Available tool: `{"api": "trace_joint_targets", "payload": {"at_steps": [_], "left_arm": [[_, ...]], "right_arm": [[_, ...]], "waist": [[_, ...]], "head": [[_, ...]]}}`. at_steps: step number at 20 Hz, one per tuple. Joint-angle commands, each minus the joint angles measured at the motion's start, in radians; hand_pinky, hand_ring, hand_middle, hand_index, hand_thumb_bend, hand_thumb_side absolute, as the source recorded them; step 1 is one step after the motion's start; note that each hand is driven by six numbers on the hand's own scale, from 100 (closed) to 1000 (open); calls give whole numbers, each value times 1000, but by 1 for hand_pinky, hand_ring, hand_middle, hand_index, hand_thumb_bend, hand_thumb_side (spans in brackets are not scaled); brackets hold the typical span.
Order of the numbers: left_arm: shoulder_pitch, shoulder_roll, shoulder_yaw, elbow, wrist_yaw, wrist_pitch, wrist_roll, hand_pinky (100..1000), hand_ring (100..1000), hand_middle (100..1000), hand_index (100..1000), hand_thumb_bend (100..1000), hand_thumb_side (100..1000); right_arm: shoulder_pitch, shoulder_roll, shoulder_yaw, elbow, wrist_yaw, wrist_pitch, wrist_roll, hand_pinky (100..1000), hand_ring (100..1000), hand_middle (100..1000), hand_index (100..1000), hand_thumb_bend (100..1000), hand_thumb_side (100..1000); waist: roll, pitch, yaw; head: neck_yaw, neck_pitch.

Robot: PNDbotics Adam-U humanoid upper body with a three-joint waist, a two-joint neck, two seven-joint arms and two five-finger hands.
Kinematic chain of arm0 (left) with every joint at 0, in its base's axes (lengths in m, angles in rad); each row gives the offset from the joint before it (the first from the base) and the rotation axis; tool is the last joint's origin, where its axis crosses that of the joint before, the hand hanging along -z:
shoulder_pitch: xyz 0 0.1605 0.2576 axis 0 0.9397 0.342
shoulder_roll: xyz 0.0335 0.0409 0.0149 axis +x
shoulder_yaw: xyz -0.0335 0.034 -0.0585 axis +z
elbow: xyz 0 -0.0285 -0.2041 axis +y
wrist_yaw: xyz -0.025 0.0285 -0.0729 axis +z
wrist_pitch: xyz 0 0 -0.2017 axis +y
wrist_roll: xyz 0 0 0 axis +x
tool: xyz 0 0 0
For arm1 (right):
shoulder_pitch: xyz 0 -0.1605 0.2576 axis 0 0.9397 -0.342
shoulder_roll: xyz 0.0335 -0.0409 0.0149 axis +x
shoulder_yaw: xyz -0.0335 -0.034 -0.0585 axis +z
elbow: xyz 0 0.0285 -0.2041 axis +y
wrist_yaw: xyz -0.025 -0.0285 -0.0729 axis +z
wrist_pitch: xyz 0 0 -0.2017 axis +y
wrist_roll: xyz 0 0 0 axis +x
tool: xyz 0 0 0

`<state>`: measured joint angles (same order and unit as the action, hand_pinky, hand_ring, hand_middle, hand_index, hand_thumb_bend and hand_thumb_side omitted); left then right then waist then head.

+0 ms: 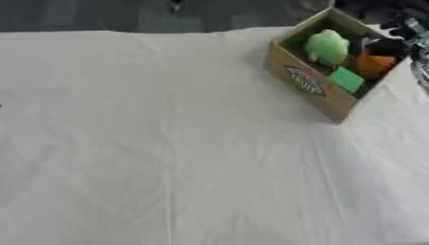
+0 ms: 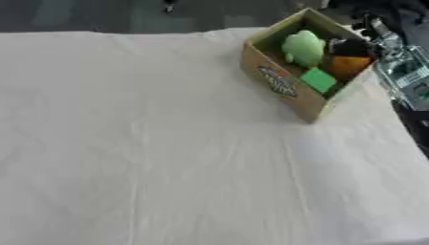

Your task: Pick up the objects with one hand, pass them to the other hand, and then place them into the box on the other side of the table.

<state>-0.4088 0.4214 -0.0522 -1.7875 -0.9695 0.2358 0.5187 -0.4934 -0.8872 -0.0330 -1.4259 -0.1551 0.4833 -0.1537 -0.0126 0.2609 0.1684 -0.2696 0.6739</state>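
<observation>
Nearest to us, the desk [image 1: 167,182] under its creased white cloth shows nothing but fabric, right across the near and middle stretch. No loose object lies on it anywhere in these views. Neither robot hand appears in either view, so whether the fingers are apart or together, I cannot tell. Moving out to the far right corner, here's the open brown cardboard box [image 1: 311,82] with a printed oval label on its near wall, sitting askew on the cloth. Inside it: a flat green square block [image 1: 346,79] at the near end, a rounded pale green soft-looking object [image 1: 326,47] behind it, and an orange object [image 1: 375,63] to the right, with something dark just beyond. By the look of it, the transfers are done or nearly done; nothing visible remains to pick up, pass across or drop in.
</observation>
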Motion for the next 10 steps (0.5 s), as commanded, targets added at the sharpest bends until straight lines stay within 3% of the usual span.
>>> {"api": "trace_joint_targets", "payload": {"at_steps": [1, 2, 6, 10], "left_arm": [[-15, 19, 12, -22, 8, 5, 7, 631, 610, 477, 759, 1000, 387], [-16, 18, 13, -23, 16, 7, 10, 632, 609, 476, 760, 1000, 393], [-26, 8, 19, -18, 59, 17, 30, 628, 601, 466, 758, 930, 418], [-35, -7, 33, -6, 177, 34, 69, 620, 585, 442, 762, 789, 476]], "right_arm": [[-5, -21, -57, -132, -71, -48, -95, 1000, 1000, 888, 1000, 100, 408], [9, -5, -67, -208, -110, -85, -140, 1000, 1000, 888, 1000, 100, 515], [78, 49, -72, -453, -208, -210, -250, 1000, 1000, 888, 1000, 100, 540], [129, 97, -74, -564, -200, -322, -271, 1000, 1000, 883, 1000, 100, 532]], "waist": [[3, -11, -4], [4, -10, -6], [8, -8, -10], [12, -7, -11]], "head": [[13, -11], [21, -11], [38, -19], [52, -30]]}}
